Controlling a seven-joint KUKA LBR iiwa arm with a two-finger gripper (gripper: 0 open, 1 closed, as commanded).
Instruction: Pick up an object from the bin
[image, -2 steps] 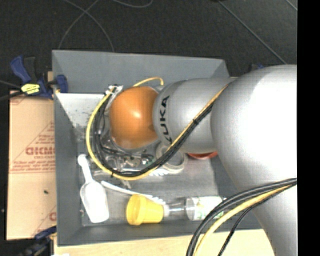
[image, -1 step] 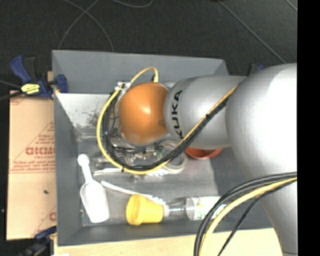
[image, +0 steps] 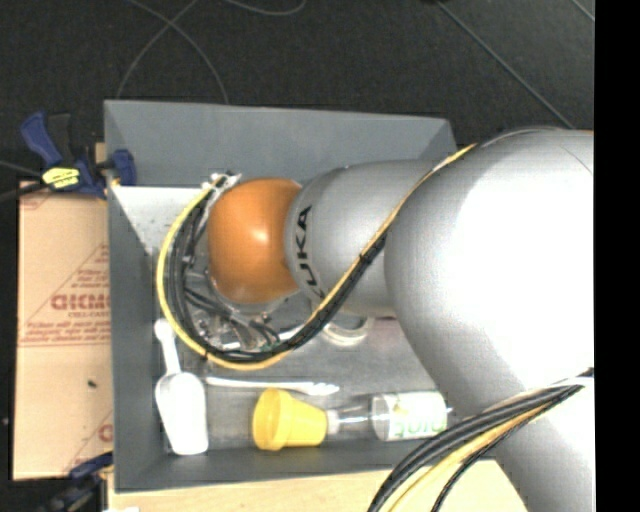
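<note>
The arm's orange cover (image: 250, 240) hangs over the left middle of the grey bin (image: 130, 300). Under it is the tool (image: 228, 326); its spread and hold cannot be told. Along the near wall a clear bottle (image: 395, 415) lies left-right, its yellow cap (image: 285, 420) pointing left. A white scoop (image: 182, 410) lies beside it, with its handle pointing towards the tool.

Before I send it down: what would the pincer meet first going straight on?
Probably bare bin floor: the pincer points down beside the white scoop, behind the thin white stick. Depth is unclear; it may graze the scoop's handle.
</note>
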